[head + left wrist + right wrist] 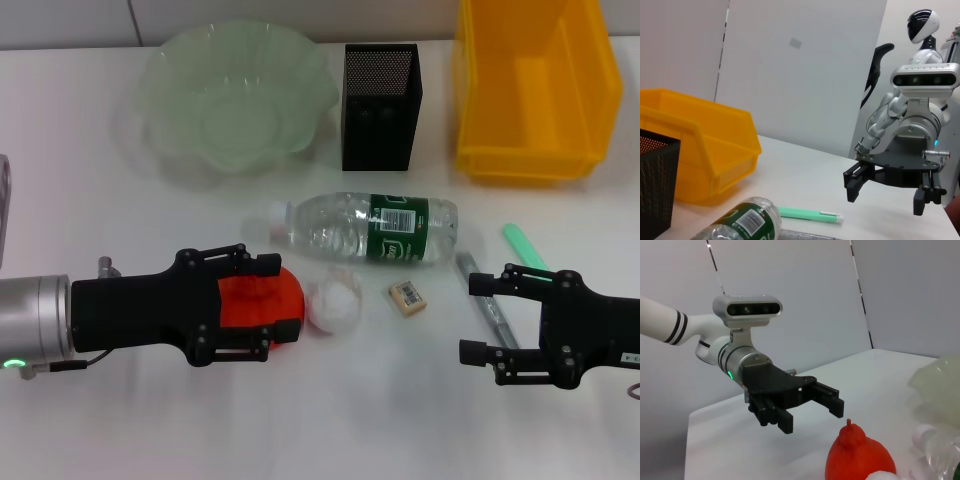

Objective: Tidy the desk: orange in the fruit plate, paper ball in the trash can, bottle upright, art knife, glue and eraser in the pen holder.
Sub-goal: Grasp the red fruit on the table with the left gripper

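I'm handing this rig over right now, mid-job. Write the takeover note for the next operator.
Left gripper: open, above the orange, not gripping it.
Right gripper: open, hovering over the art knife.
Bottle lies on its side mid-desk; paper ball and eraser in front of it; glue by the right gripper.
Fruit plate, pen holder, yellow bin along the back.
Done: nothing. Left: everything.

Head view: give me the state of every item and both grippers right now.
orange: on table, below open jaws of left gripper
paper ball: on table
bottle: lying on its side
eraser: on table
fruit plate: empty
pen holder: upright
right gripper: open, holding nothing
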Robot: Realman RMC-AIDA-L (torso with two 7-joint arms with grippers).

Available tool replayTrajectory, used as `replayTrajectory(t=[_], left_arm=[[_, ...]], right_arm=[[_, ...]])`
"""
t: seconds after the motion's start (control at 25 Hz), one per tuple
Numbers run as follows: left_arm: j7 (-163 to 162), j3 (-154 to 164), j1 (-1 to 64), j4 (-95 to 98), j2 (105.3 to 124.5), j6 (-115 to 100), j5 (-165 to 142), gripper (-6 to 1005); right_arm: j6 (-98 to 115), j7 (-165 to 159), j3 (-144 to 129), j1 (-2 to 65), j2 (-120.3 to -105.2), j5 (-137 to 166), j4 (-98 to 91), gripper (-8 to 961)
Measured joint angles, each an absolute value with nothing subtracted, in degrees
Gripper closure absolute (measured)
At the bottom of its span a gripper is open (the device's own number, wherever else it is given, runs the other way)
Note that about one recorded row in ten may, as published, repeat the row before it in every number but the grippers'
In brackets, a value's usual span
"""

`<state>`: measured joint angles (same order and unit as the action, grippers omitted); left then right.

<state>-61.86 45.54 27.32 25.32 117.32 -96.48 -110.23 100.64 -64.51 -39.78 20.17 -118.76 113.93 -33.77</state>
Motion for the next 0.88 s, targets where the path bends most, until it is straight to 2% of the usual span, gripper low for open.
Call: replayTrajectory(t=[0.88], left_arm=[[-60.8,42.9,27.1,25.9,116.90,-95.0,-110.1,232]], right_arm=[[100.9,-65.0,-39.8,20.4,-118.77,113.4,-34.0,124]])
